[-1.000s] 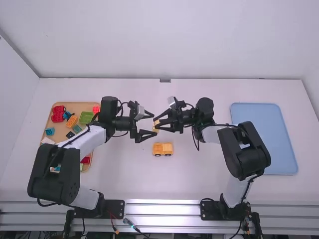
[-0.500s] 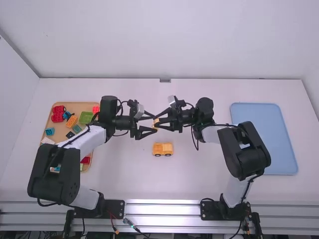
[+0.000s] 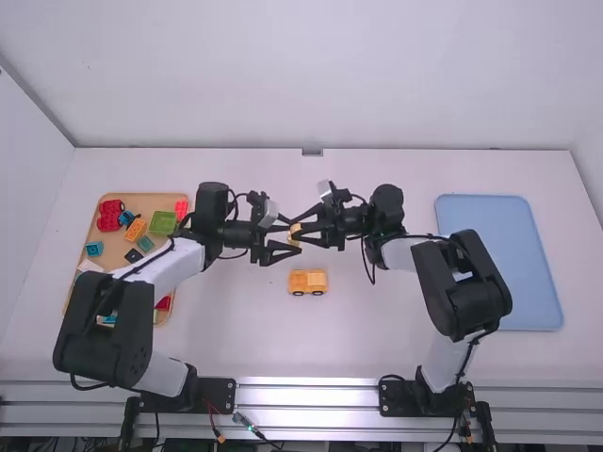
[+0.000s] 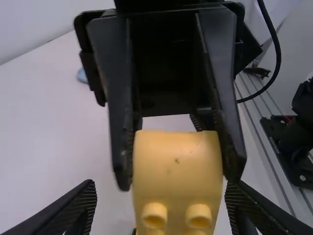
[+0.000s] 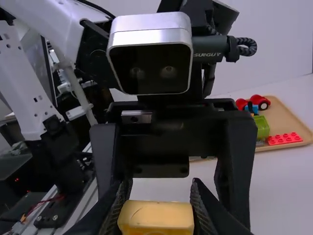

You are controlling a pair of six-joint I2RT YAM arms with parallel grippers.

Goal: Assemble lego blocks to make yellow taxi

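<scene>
Above the table's middle, my left gripper (image 3: 286, 242) stands open around a yellow block (image 3: 295, 233), which my right gripper (image 3: 294, 233) is shut on. In the left wrist view the block (image 4: 177, 169) lies between the spread fingers of the left gripper (image 4: 159, 210), its studs facing that camera, with the right gripper's fingers pressed to its two sides. The right wrist view has the block (image 5: 156, 216) between the fingertips of the right gripper (image 5: 157, 208). An orange-yellow wheeled base (image 3: 308, 282) rests on the table just nearer the camera.
On the left a tan tray (image 3: 115, 252) holds red, green, blue and orange pieces, partly under the left arm. A blue tray (image 3: 499, 262) lies on the right, beside the right arm. Both arms hang over the table's middle, facing each other.
My left gripper has moved slightly right, so its fingers now reach around the yellow block. The right gripper with the block has barely moved, and the wheeled base has stayed put.
</scene>
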